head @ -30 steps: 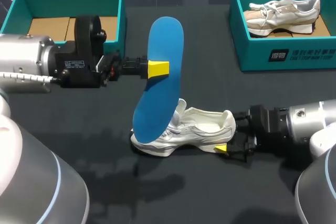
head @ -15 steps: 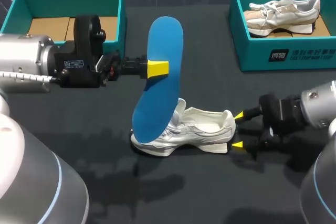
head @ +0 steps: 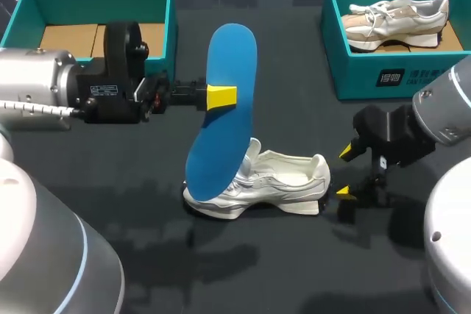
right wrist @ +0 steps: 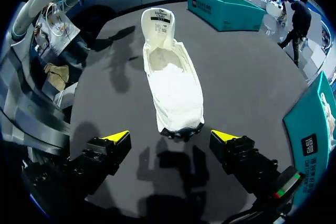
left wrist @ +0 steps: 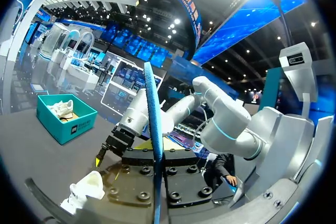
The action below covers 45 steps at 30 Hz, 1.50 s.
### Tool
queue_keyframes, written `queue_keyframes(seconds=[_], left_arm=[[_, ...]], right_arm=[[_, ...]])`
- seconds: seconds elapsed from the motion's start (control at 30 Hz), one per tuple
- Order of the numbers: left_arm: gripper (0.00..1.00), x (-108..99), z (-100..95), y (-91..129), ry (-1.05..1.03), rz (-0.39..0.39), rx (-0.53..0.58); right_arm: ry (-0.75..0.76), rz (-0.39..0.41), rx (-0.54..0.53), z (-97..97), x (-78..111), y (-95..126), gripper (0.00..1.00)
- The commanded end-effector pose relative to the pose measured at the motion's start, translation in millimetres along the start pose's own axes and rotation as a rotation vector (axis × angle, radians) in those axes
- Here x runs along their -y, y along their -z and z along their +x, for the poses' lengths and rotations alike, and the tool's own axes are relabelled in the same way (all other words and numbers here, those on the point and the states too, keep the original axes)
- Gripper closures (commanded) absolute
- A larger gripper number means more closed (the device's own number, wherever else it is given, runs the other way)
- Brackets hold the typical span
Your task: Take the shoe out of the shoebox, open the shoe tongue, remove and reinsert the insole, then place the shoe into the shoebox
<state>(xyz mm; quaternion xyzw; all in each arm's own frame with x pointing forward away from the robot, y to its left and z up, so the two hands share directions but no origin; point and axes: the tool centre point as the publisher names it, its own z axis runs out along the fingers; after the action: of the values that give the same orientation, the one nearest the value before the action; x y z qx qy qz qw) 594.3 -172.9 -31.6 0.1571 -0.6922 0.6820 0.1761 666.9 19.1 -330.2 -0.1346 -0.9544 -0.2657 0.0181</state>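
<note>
a dark, matte table (head: 294, 56) lay under the scene, with soft shadows across its surface. at its far right corner stood a second teal box (head: 353, 79), open at the top, with a small black label on its near wall. inside it lay a beige and white sneaker (head: 394, 18), stretched lengthwise along the box with its laces showing. a bit of brown cardboard showed beneath it. in the left wrist view that box (left wrist: 65, 124) sat well off across the table, the sneaker pale inside it. in the right wrist view only a labelled corner of it appeared.
</note>
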Motion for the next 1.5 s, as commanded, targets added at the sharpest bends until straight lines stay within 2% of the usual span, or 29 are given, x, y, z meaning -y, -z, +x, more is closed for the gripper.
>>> queue_keyframes(seconds=[0.03,0.2,0.67,0.87,1.07,1.5], left_arm=[[1.0,-0.1,-1.1,-2.5,0.0,0.001,-0.001],[1.0,-0.1,-1.1,-2.5,0.0,0.001,-0.001],[1.0,-0.1,-1.1,-2.5,0.0,0.001,-0.001],[1.0,-0.1,-1.1,-2.5,0.0,0.001,-0.001],[1.0,-0.1,-1.1,-2.5,0.0,0.001,-0.001],[1.0,-0.1,-1.1,-2.5,0.0,0.001,-0.001]], right_arm=[[-0.01,0.363,0.018,7.2,-4.7,17.5,0.0],[0.047,0.493,0.065,9.2,-13.9,22.5,0.0],[0.046,0.501,0.063,9.1,-16.0,21.3,0.0],[0.046,0.44,0.124,7.9,-20.5,20.4,0.0],[0.04,0.445,0.156,7.7,-26.7,19.4,0.0],[0.113,0.456,0.114,-9.5,-44.9,2.2,0.0]])
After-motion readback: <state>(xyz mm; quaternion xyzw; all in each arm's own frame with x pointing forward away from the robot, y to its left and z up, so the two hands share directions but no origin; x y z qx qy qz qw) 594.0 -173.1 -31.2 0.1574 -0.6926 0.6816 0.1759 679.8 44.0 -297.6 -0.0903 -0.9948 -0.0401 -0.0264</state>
